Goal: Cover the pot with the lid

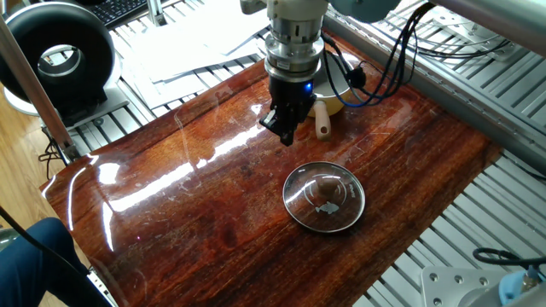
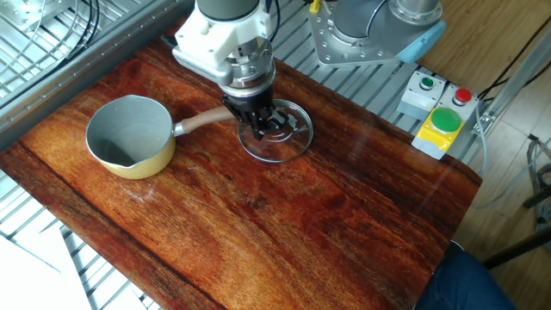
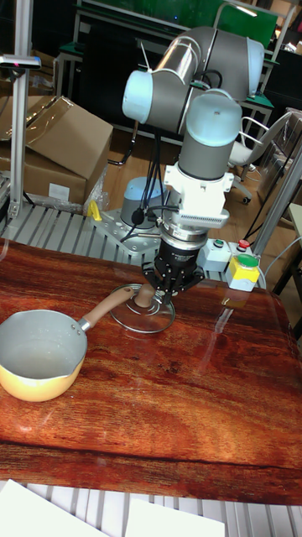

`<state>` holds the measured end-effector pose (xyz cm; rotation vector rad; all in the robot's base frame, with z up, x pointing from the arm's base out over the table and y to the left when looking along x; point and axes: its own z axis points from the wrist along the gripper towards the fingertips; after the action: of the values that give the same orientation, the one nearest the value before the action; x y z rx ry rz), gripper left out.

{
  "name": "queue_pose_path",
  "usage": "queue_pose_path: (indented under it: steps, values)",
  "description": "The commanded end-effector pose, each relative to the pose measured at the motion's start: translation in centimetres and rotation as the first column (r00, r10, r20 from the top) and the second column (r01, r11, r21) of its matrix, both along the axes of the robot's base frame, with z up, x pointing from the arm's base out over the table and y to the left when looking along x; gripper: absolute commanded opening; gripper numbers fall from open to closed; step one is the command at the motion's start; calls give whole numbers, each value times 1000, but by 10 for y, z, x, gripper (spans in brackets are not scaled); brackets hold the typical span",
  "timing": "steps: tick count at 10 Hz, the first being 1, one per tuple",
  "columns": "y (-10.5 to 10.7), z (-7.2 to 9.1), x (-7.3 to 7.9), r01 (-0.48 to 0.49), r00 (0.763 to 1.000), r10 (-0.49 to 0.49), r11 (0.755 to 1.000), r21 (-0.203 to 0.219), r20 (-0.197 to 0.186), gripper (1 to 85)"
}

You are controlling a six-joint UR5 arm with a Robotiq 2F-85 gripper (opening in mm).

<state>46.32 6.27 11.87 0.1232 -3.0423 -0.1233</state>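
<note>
The yellow pot (image 2: 129,136) stands upright on the wooden table with its pale inside showing and its wooden handle (image 2: 202,122) pointing at the lid. In the one fixed view the arm hides most of the pot (image 1: 334,106). The glass lid (image 1: 324,198) lies flat on the table beside the handle's end, brown knob (image 3: 144,295) up. My gripper (image 1: 286,134) hangs point-down above the table by the lid's edge, clear of the knob. Its fingers look shut with nothing between them. In the other fixed view the gripper (image 2: 258,129) hides part of the lid (image 2: 288,145).
A yellow box with green and red buttons (image 2: 441,120) sits past the table's corner near the robot base (image 2: 370,30). Papers (image 1: 196,43) and a black round device (image 1: 60,55) lie beyond the far edge. Cables (image 1: 397,60) hang behind the arm. A blue-clad knee (image 2: 482,275) is nearby.
</note>
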Motion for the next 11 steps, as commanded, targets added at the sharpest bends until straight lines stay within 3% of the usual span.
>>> queue_pose_path:
  steps: [1,2,3,4,6,9,11]
  values:
    - [6,6,-23,23,995,-21,1000,20,-98,10]
    - [10,12,-45,28,986,-23,999,26,-167,23]
    - [5,14,-49,10,986,-8,1000,13,-166,107]
    - [3,15,-50,-12,989,16,1000,28,-145,240]
    - [-3,8,-45,-34,996,38,998,50,-78,417]
    - [-8,-18,-51,-44,998,45,999,17,-50,440]
    - [-9,-27,-62,-43,997,42,999,-12,-58,440]
